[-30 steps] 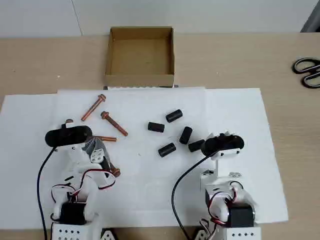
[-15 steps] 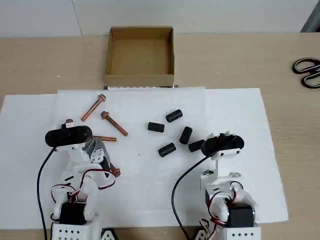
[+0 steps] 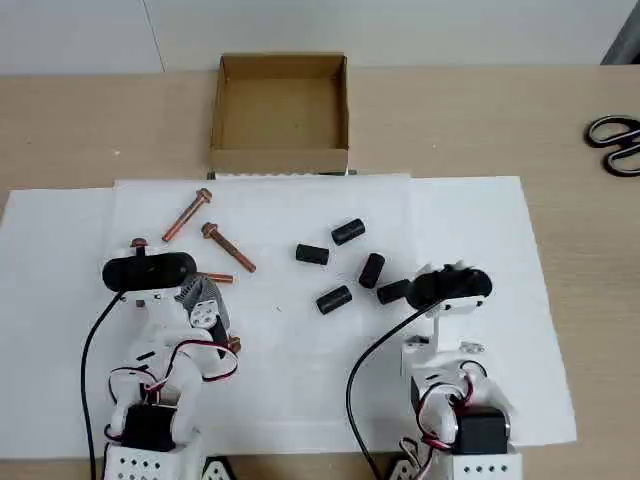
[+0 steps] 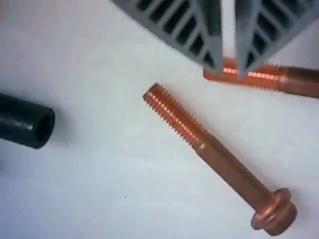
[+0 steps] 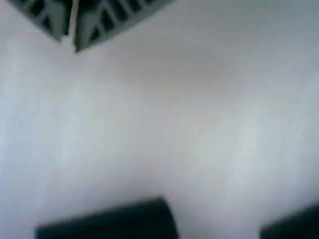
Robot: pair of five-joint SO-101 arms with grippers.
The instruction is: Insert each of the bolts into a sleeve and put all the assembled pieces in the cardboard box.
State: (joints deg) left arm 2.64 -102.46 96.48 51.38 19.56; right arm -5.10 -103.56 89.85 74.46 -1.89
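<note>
the white sheet (image 3: pixel 300 400) lies under both arms, and no bolt or sleeve on it has shifted in the last second. the box (image 3: pixel 280 160) sits open well ahead of both claws, past the sheet's far edge, as before. the left arm (image 3: pixel 160 345) has swung its wrist slightly toward the right arm (image 3: pixel 440 350), which has barely stirred. scissors (image 3: pixel 615 143) lie far out on the right claw's outer side.

the left claw (image 4: pixel 228 62) has its fingers almost together with a thin slit between them. its tips are right over the threaded end of a bolt (image 4: pixel 284 80) that lies crosswise to them; whether they touch it i cannot tell. just beyond the tips a loose bolt (image 4: pixel 219 154) lies slantwise, apart from the first. further off to one side is a sleeve (image 4: pixel 25 127) on its side, its open end showing.

the right claw (image 5: pixel 71 42) is likewise nearly closed, on nothing, above bare sheet, with two blurred dark shapes (image 5: pixel 109 221) ahead of it. five sleeves (image 3: pixel 334 298) lie scattered between the two claws, nearer the right one, none holding a bolt.
</note>
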